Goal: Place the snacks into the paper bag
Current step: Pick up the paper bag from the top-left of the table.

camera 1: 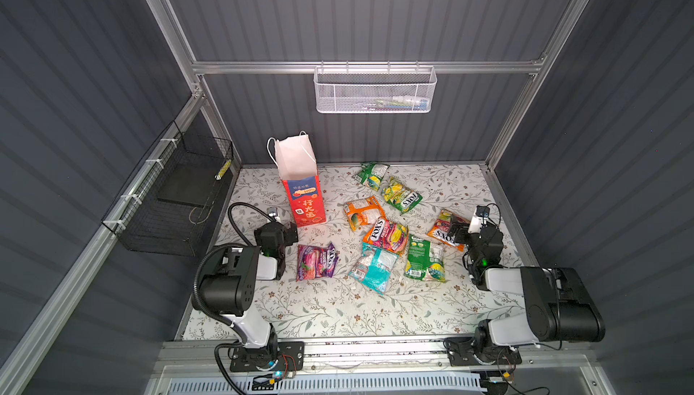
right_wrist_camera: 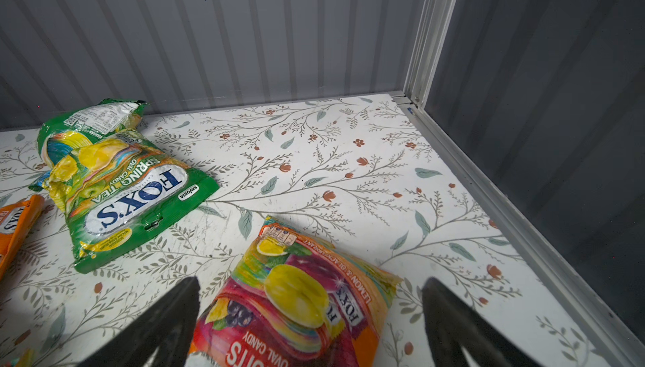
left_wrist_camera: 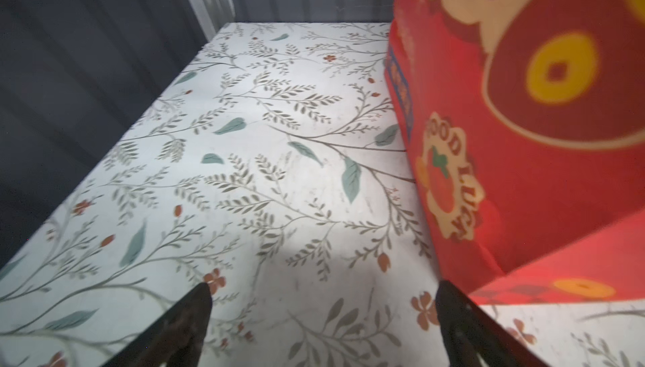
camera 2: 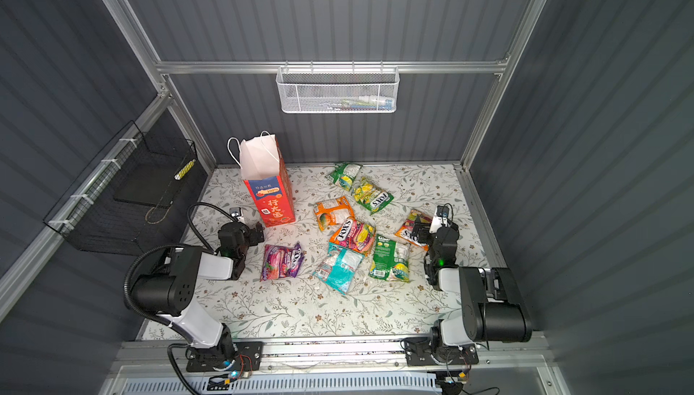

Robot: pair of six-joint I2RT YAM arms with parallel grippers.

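- Red paper bag (camera 1: 304,201) stands upright at the far left of the floral table (camera 1: 338,310), with its white-lined mouth facing up.
- The snacks (camera 1: 386,235) lie flat on the table to the right of the bag, several overlapping at the middle.
- A purple packet (camera 1: 315,261) lies apart from the others, in front of the bag and near the left arm.
- The left gripper (left_wrist_camera: 323,288) sits low just beside the bag's base, jaws spread wide with nothing between them.
- The right gripper (right_wrist_camera: 310,281) has its jaws spread over a red-and-orange packet (right_wrist_camera: 296,306). Whether the fingers touch the packet cannot be told.
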